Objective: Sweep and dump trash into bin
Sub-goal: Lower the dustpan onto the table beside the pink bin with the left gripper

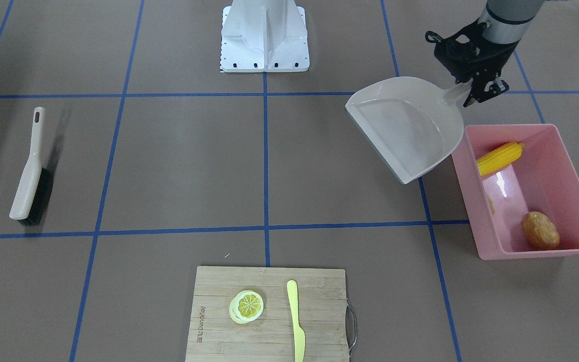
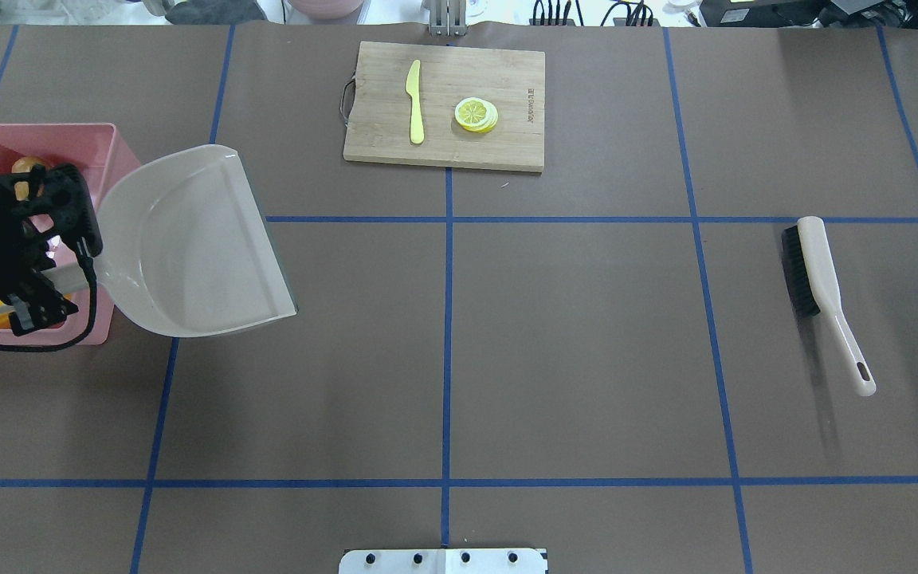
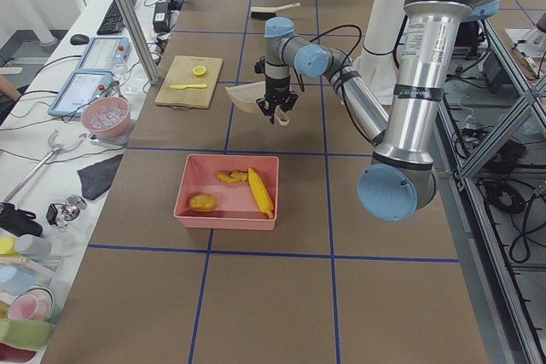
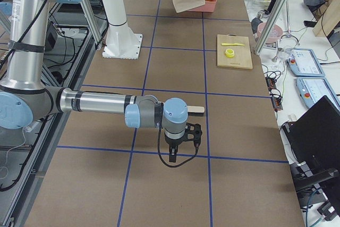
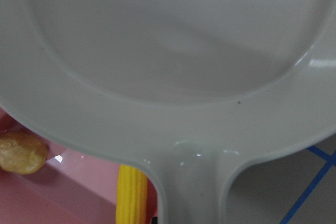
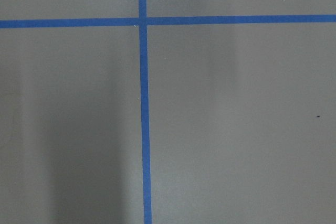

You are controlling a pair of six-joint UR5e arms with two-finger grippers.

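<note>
Pinching the dustpan [image 1: 405, 125] by its handle, the left pincer [image 1: 470, 93] hangs beside the bin [image 1: 578, 181] that holds the corn cob [image 1: 500, 157], ginger root [image 3: 230, 177] and potato [image 1: 540, 230], the empty pan reaching away toward the middle of the counter [image 1: 194, 166].

Pink bin [image 1: 472, 206], yellow ribbed corn [image 1: 500, 157], brown potato [image 1: 540, 230]; beige dustpan [image 1: 405, 125]; brown table [image 1: 179, 161] gridded with blue tape [image 1: 265, 166]; beige brush [image 1: 30, 166], black bristles [image 1: 41, 195]; pale yellow knife [image 1: 297, 322].

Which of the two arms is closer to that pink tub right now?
Left. The left gripper hangs close by the pink tub, holding the dustpan by its handle. The right gripper is far off at the opposite end of the table, past the brush.
</note>
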